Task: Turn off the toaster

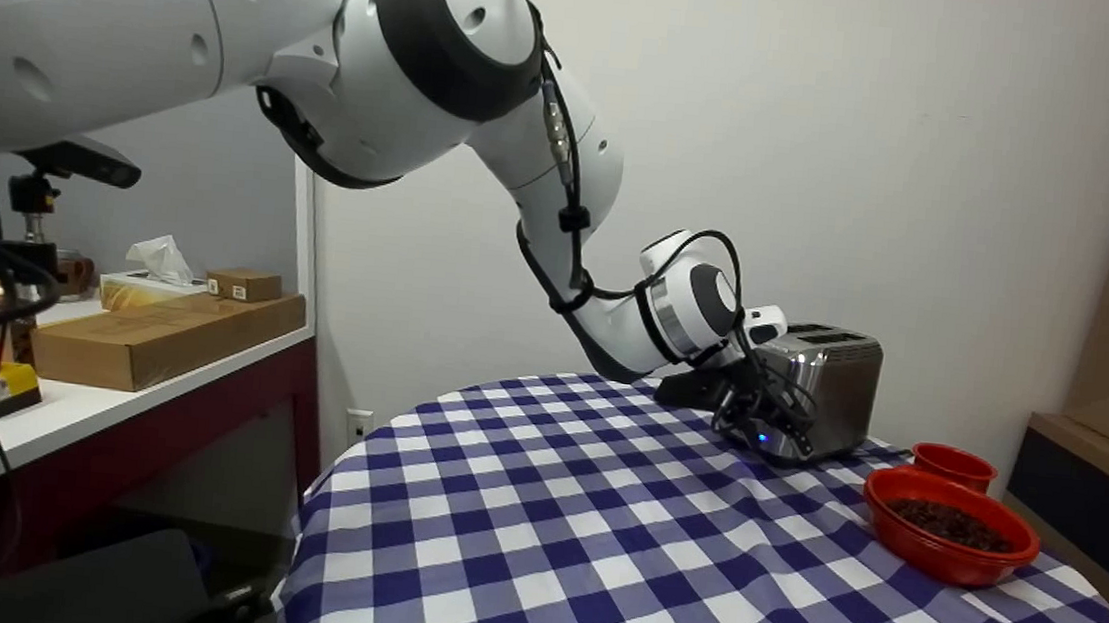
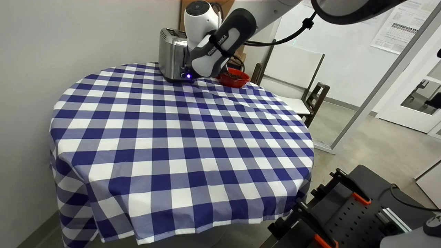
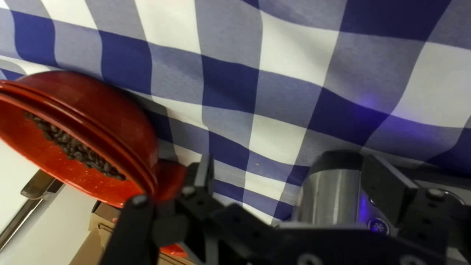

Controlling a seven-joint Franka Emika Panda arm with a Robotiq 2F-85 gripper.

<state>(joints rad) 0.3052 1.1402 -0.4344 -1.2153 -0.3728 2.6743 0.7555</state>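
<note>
The silver toaster (image 1: 838, 397) stands upright near the far edge of the table. It also shows in an exterior view (image 2: 170, 57) and in the wrist view (image 3: 327, 198). My gripper (image 3: 294, 180) is open, with its fingers wide apart and nothing between them but part of the toaster's rounded side behind. The right finger in the wrist view overlaps the toaster's control end; I cannot tell whether it touches. A round button with a snowflake mark (image 3: 378, 225) shows below that finger, beside a blue glow. The other controls are hidden by the finger.
A red bowl (image 1: 929, 560) of dark beans stands near the toaster, also in the wrist view (image 3: 106, 110). A smaller red container (image 1: 953, 465) is behind it. A blue-and-white checked cloth (image 2: 179, 144) covers the table. A wall stands behind the toaster.
</note>
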